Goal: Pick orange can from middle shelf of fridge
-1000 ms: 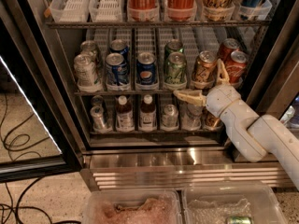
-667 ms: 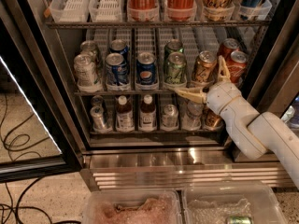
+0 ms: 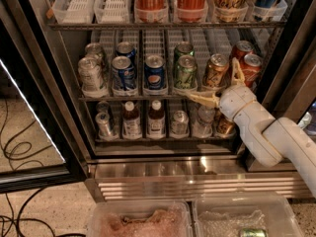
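1. The cream fingers (image 3: 202, 99) of the gripper (image 3: 213, 78) are spread wide apart and hold nothing. One lies pointing left along the front edge of the middle shelf (image 3: 148, 98). The other stands upright near that shelf's right end.
2. Change since a second ago: the gripper has crept slightly upward, and the upright finger now reaches higher. No can has shifted.
3. The amber-orange soda can with a silver top (image 3: 216, 69) stands upright at the shelf's front edge, second lane from the right corner and unheld. The upright finger rises between it and the front red soda can (image 3: 250, 67). Whether it touches either cannot be told.
4. The green soda can (image 3: 185, 72) stands just left of the orange can, above the horizontal finger's tip.
5. The white jointed arm (image 3: 266, 132) runs down and right from the gripper, crossing the right end of the lower rack of cans and bottles (image 3: 140, 121).
6. Clearance: lanes are tightly packed side by side. The black-framed fridge (image 3: 197, 169) has its right frame just beyond the red cans, and open room lies only in front of the shelf edge.
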`<state>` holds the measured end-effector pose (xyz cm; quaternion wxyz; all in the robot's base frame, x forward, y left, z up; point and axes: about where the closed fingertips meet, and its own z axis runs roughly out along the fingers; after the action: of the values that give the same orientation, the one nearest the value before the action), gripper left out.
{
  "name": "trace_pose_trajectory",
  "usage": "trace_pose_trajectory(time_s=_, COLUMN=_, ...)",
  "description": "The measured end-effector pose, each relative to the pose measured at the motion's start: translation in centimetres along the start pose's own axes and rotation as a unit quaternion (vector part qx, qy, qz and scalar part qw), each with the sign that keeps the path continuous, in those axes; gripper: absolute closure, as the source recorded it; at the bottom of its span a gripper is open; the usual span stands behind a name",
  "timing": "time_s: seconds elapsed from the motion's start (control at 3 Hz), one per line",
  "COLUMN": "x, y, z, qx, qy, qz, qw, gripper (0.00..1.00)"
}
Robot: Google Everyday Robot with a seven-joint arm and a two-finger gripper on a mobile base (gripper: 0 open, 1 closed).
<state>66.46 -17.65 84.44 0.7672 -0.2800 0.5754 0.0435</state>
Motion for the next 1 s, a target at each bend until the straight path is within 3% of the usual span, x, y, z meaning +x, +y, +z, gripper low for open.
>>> trace_pose_trajectory(time_s=1.0, x=-0.72, y=-1.07, z=0.13, qx=0.014, qy=-0.004, qz=0.009, qw=0.9998, gripper=0.0)
